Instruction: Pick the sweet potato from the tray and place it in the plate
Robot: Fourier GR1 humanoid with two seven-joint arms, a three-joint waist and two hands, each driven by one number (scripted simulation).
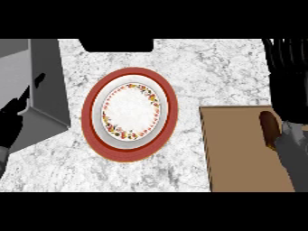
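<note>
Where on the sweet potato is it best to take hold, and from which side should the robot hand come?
Probably across the middle of the sweet potato, coming from above. It lies flat on the tray, long and narrow, pointing away from the robot, so fingers can close on its left and right flanks. The right robot hand is nearest; its forearm hides the potato's right side, so that flank cannot be checked.

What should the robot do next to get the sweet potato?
Probably bring the right hand back and down onto the sweet potato. It lies on the brown tray, partly hidden by the right forearm, and the hand sits beyond it with nothing in it. The plate holds nothing.
</note>
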